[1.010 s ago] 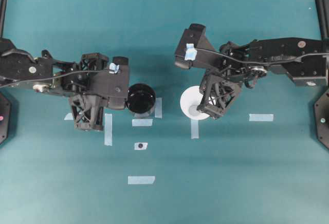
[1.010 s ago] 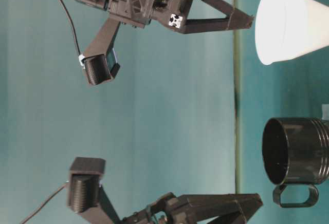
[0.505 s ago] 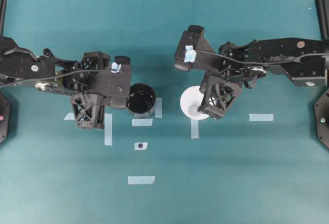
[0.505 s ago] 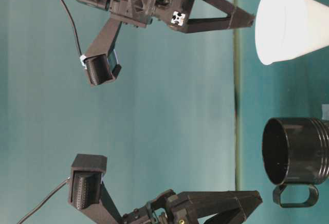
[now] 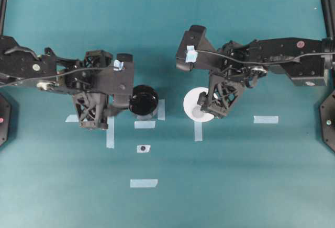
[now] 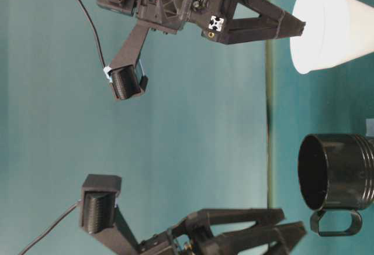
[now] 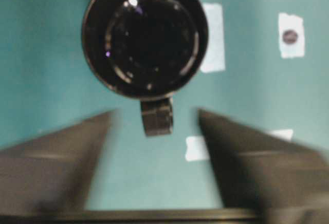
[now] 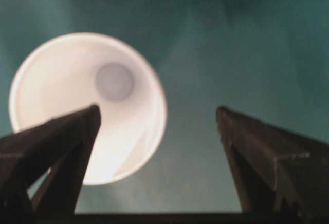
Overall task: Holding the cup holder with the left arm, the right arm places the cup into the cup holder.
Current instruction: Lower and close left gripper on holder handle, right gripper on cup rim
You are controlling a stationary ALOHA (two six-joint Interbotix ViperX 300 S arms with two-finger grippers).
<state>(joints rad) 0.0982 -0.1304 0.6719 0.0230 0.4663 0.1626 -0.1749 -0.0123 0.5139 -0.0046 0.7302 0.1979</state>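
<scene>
Status: early stage; no grasp is made on either item.

The cup holder (image 5: 143, 100) stands upright on the desk (image 5: 235, 181), its stub handle pointing toward the left pincer (image 7: 157, 147). That pincer is spread wide, one finger on each side of the handle line, touching nothing (wrist view is blurred).

The cup (image 5: 197, 104) stands upright, rim up, well apart from the holder at its 3 o'clock in the overhead view. The right pincer (image 8: 157, 147) is also spread wide; one finger overlaps the cup's rim in the wrist view, the other is clear of it. Contact cannot be confirmed.

Remaining: secure the holder, grip the cup, lift, carry across, seat it in the holder.
</scene>
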